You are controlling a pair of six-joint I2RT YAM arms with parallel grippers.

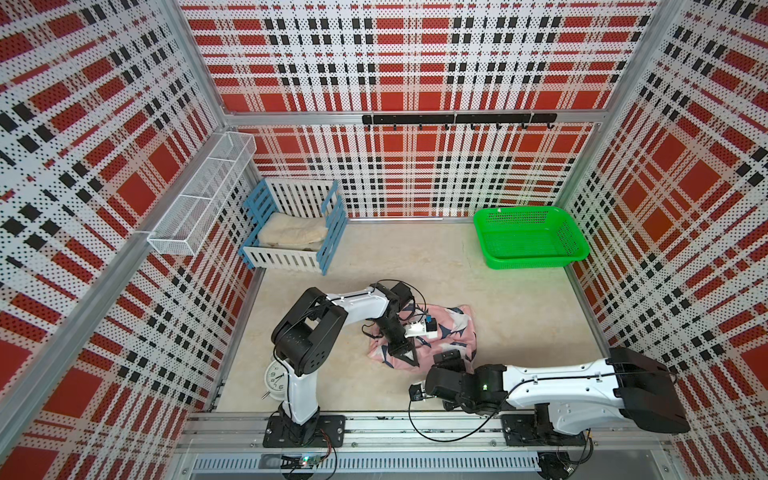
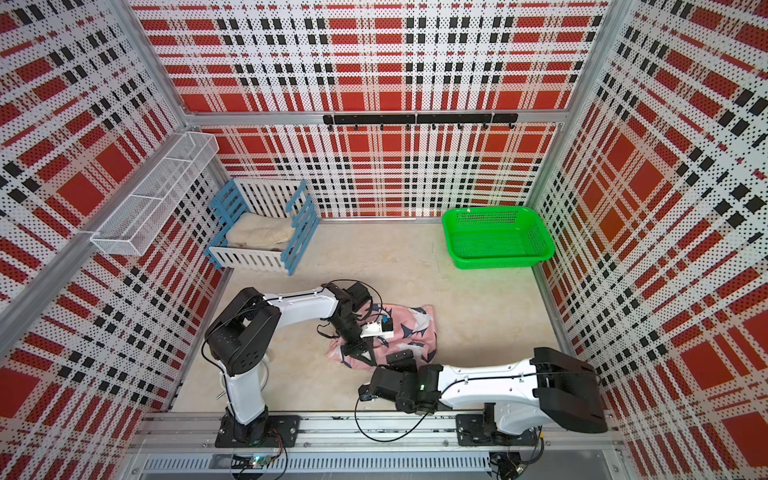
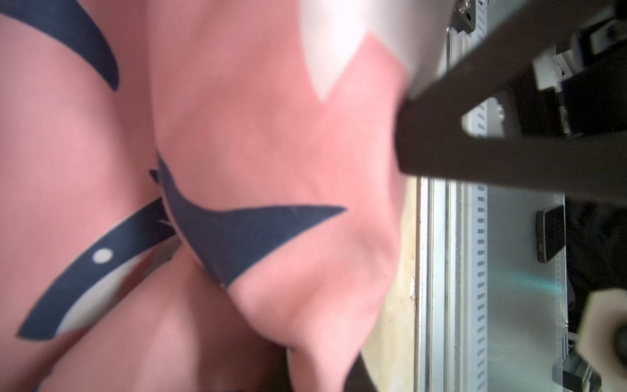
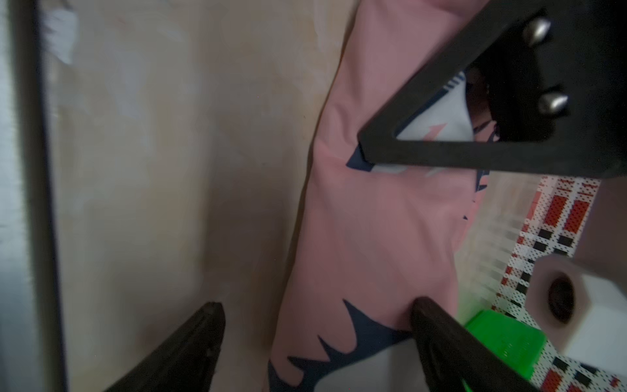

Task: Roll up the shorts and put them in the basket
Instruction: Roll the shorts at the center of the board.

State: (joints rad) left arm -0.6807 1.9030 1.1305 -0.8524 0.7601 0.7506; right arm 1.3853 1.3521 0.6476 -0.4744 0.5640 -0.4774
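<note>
Your left gripper (image 1: 405,354) is clamped on the front edge of the shorts (image 1: 451,328), which lie bunched mid-desk (image 1: 519,316). Your right gripper (image 4: 317,309) is released, jaws wide: one fingertip (image 4: 424,310) at the pink fabric, the other over bare desk.

The right gripper (image 4: 317,303) stands wide open low over the beige table (image 4: 152,169), with one black fingertip (image 4: 422,305) touching the pink of the shorts (image 4: 373,237) and its partner over bare tabletop just beside the cloth's edge. The shorts lie as a long folded band of pink with navy shark shapes, and farther along it the left gripper (image 4: 368,152) has its closed triangular tip set on a navy-and-white patch. Beyond the cloth, toward the far side, a corner of the green basket (image 4: 502,336) and the red plaid wall (image 4: 563,217) show blurred, while a metal rail (image 4: 20,203) borders the table's near side.
</note>
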